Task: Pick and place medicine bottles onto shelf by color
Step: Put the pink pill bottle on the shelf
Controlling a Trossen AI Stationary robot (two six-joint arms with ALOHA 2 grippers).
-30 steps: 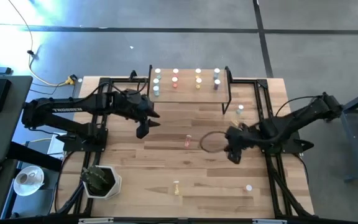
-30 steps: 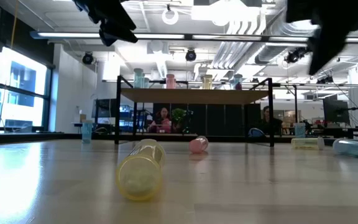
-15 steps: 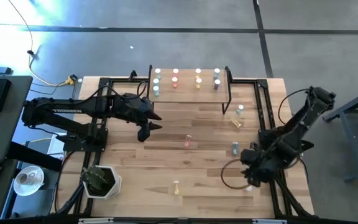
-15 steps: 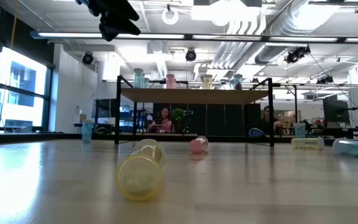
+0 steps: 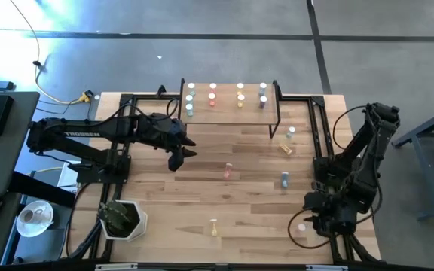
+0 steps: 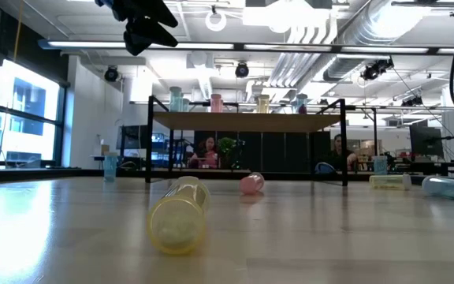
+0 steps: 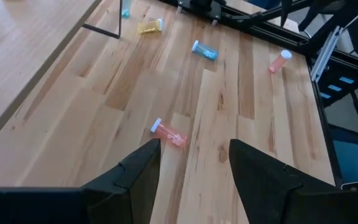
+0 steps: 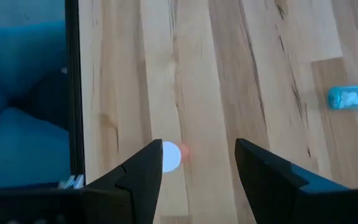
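Observation:
The shelf (image 5: 228, 111), a light board on black legs at the table's far side, carries several white-capped medicine bottles (image 5: 212, 95). Loose bottles lie on the table: a pink one (image 5: 227, 172) at the middle, a blue one (image 5: 284, 179), a yellow one (image 5: 214, 226) near the front edge. My left gripper (image 5: 175, 159) hangs open above the table, left of the pink bottle (image 7: 168, 132). My right gripper (image 5: 305, 220) is open over the near right corner, above a pink bottle (image 8: 171, 155) whose white cap shows beside one fingertip.
A yellow bottle (image 5: 285, 149) and a standing bottle (image 5: 290, 132) are by the shelf's right leg. A white pot (image 5: 120, 218) sits at the near left corner. Black arm frames (image 5: 319, 135) run along both table sides. Bare wood lies between the arms.
My right gripper has swung from the table's middle toward the near right corner and rolled as it went, staying open. It has left the low view.

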